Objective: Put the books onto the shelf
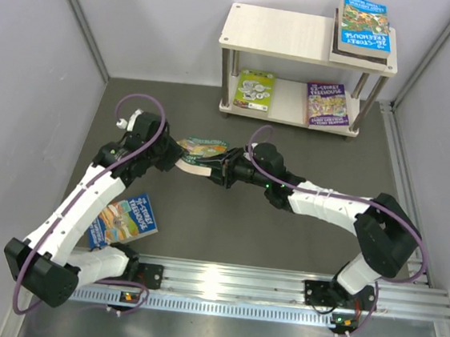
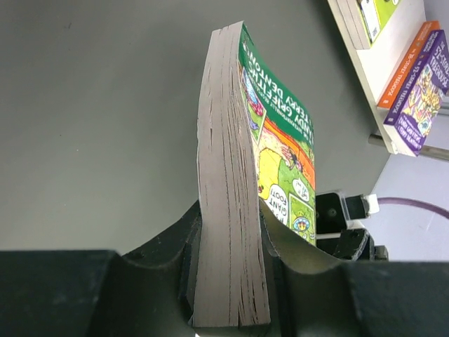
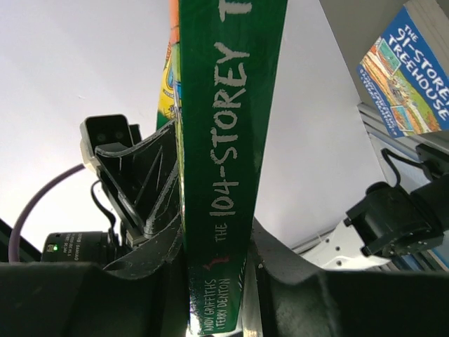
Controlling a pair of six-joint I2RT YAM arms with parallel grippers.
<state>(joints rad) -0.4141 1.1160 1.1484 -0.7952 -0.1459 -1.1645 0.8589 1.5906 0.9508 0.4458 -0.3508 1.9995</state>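
Paperback first: the green paperback [image 1: 201,148] hangs above the dark table [image 1: 283,231], midway between the two arms and well short of the shelf [image 1: 287,34]. It is gripped from both ends. My left gripper [image 1: 179,162] is clamped across the grey page edge, and in the left wrist view the fingers [image 2: 175,260] press both sides of the block. My right gripper [image 1: 219,166] has the spine, which runs up between its fingers [image 3: 151,210] with "The 104-Storey" printed along it. Those fingers are closed against the covers too.

Close by, a blue 91-Storey book [image 1: 127,221] lies flat on the table near the front left, with one corner tucked under my left arm [image 1: 85,194].

Further back, the shelf stands against the rear wall. On its lower board a lime-covered book [image 1: 254,89] lies flat on the left and a purple book [image 1: 327,104] lies flat on the right, apart from each other. The left wrist view shows an orange book [image 2: 403,70] directly beneath the purple one. On the right end of the top board, a top blue book [image 1: 365,26] rests on a darker stack; from this height I cannot count how many are under it.
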